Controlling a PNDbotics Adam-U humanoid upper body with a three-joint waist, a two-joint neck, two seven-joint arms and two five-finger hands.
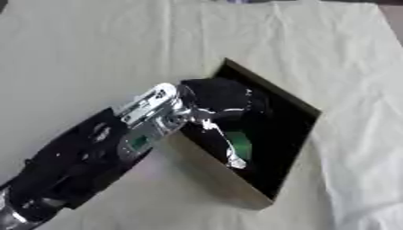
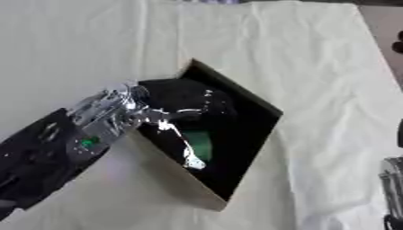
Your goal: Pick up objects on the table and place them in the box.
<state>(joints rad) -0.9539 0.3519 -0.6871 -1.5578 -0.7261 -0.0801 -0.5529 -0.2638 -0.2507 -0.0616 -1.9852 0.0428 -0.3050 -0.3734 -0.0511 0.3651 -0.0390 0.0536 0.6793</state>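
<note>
A cardboard box (image 1: 211, 172) with a dark inside lies askew at the middle of the cloth-covered table. My left hand (image 1: 220, 96) reaches in over its left wall from the lower left. One silver finger (image 1: 222, 143) angles down into the box. Beside that finger lies a small green thing (image 1: 241, 144); its shape is unclear, and I cannot tell whether it rests on the bottom. Dark parts of the hand blend with the box's inside. A sliver of my right hand (image 2: 391, 179) shows at the lower right edge of the right eye view.
A cream cloth (image 1: 94, 49) with soft creases covers the table all round the box. A dark object (image 2: 397, 45) sits at the right edge, off the cloth. Something bluish (image 1: 240, 1) lies at the far edge.
</note>
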